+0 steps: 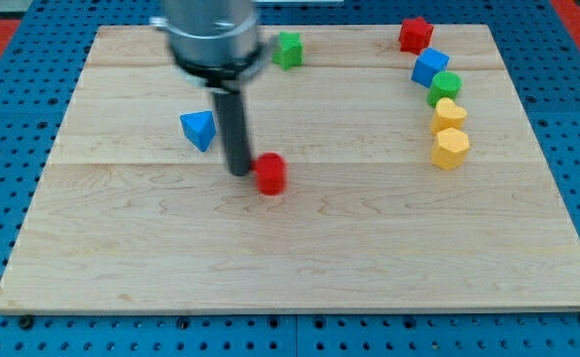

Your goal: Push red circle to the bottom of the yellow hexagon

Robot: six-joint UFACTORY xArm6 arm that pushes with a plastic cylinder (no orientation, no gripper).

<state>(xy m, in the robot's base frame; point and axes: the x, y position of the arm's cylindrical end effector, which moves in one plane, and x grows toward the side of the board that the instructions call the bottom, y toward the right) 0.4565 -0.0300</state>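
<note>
The red circle (271, 174) lies a little left of the board's middle. My tip (240, 172) stands at its left side, touching or nearly touching it. The yellow hexagon (450, 148) lies at the view's right, the lowest block in a curved row. A second yellow block (448, 114) sits just above it. The red circle is far to the left of the hexagon and slightly lower.
A blue triangle (199, 130) lies left of the rod. A green block (288, 49) is at the top middle. At the right, a red star (415, 35), a blue cube (430, 66) and a green circle (445, 86) continue the row. The wooden board (290, 258) lies on a blue pegboard.
</note>
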